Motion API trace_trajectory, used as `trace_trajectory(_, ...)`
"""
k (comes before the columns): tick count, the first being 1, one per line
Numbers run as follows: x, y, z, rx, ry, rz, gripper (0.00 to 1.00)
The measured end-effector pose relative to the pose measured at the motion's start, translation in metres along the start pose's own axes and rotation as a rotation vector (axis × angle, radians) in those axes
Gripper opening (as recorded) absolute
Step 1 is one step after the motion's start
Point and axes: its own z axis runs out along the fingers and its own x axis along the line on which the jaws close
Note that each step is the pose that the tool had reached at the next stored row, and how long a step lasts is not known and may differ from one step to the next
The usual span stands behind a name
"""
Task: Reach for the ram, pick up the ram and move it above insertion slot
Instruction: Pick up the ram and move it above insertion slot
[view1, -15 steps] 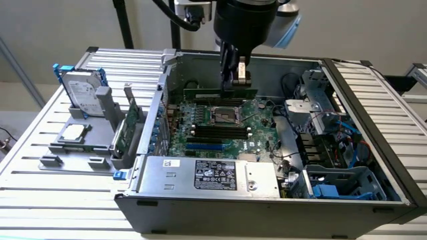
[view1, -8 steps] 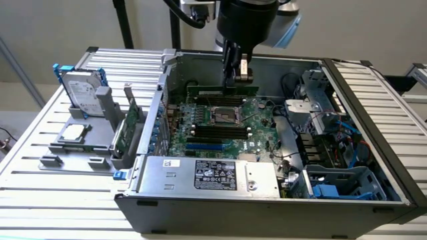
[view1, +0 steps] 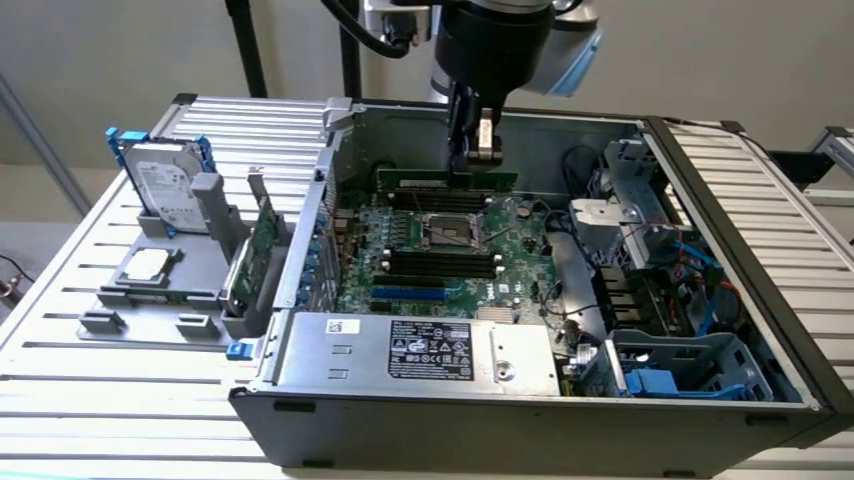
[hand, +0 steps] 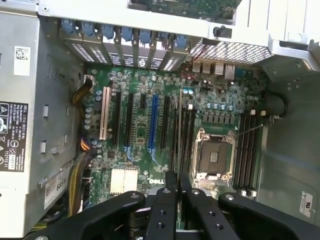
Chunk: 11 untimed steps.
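My gripper (view1: 477, 160) hangs inside the open computer case (view1: 747, 300), shut on the ram (view1: 414, 181). The ram is a long thin green stick held level above the back part of the motherboard (view1: 514, 225). In the wrist view the ram (hand: 179, 125) shows edge-on as a thin line running out from the black fingertips (hand: 171, 181). It lines up over the black memory slots (hand: 187, 135) beside the CPU socket (hand: 212, 155). In the exterior view those slots (view1: 441, 262) lie in front of the socket (view1: 450, 228).
Outside the case, at the exterior view's left, a grey holder (view1: 107, 325) carries a hard drive with blue rails (view1: 167, 185), a green expansion card (view1: 256, 255) and a CPU (view1: 147, 264). The power supply (view1: 414, 350) and drive cage (view1: 674, 365) fill the case front.
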Motion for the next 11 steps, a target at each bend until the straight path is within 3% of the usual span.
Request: trace_trajectory(11,-0.011,-0.0026,0.006,0.0056,-0.0015,0.043,0.13)
